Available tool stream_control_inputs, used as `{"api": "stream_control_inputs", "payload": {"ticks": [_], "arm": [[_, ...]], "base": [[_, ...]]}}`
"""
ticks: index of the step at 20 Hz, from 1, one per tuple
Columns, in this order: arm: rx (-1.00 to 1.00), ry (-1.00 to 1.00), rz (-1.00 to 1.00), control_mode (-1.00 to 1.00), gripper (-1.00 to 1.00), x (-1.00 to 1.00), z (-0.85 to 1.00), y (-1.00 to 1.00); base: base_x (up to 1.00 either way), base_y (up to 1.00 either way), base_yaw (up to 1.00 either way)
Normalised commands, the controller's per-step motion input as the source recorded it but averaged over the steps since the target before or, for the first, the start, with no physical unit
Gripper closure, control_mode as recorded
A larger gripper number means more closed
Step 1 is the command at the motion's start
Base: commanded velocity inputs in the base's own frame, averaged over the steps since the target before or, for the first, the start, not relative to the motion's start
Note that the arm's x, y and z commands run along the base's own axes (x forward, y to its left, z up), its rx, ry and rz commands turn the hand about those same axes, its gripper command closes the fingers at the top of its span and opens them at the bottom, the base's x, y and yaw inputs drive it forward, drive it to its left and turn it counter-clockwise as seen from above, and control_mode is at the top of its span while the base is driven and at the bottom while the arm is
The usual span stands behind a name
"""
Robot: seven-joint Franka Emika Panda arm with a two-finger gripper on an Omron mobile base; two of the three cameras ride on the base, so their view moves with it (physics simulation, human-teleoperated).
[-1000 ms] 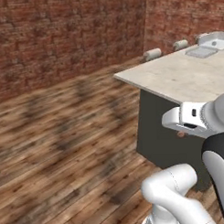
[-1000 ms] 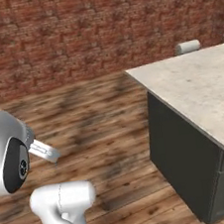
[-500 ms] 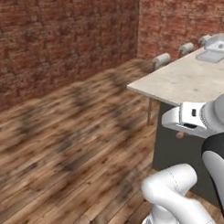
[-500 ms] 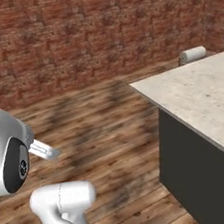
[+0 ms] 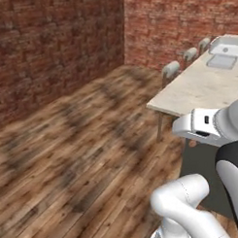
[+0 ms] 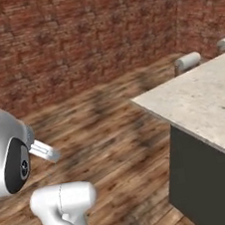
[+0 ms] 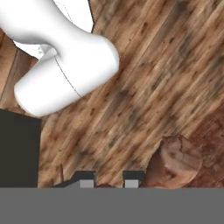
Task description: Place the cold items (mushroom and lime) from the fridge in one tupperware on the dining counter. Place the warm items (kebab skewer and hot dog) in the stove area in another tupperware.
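Seen from the hand: gripper (image 7: 109, 180) over plank floor (image 7: 148, 83), tips close together with a narrow gap and a brown bit lodged in it. Just right of the tips, a brown lumpy chunk of the skewer (image 7: 179, 162); left of them, a thin stool leg by the counter. Looks clamped on the skewer, though the contact itself is cut off at the bottom edge.

From the left base: a small brown spot (image 5: 192, 143) tucked under the white hand, just off the near corner of the counter (image 5: 197, 86); too small to make out more. Further along the counter, a pale sink (image 5: 222, 59) and stools (image 5: 170, 68) at its edge, brick wall (image 5: 55, 45) behind.

From the right base: counter top (image 6: 203, 102) with its dark side, one stool (image 6: 188, 61) at the far edge, another cut off by the frame. Hand partly hidden behind the arm's round joint.
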Motion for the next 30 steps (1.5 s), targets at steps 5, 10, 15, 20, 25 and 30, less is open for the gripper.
{"api": "stream_control_inputs", "payload": {"ticks": [5,10,15,20,25,30], "arm": [[0.0,0.0,0.0,1.0,1.0,0.0,0.0,0.0],[0.0,0.0,0.0,1.0,1.0,0.0,0.0,0.0],[0.0,0.0,0.0,1.0,1.0,0.0,0.0,0.0],[0.0,0.0,0.0,1.0,1.0,0.0,0.0,0.0],[0.0,0.0,0.0,1.0,1.0,0.0,0.0,0.0],[0.0,0.0,0.0,1.0,1.0,0.0,0.0,0.0]], "base": [[1.0,0.66,-0.67],[1.0,0.8,-0.67],[0.95,1.0,-0.49],[0.82,1.0,-0.42],[0.75,1.0,-0.52],[0.74,1.0,-0.6]]}}
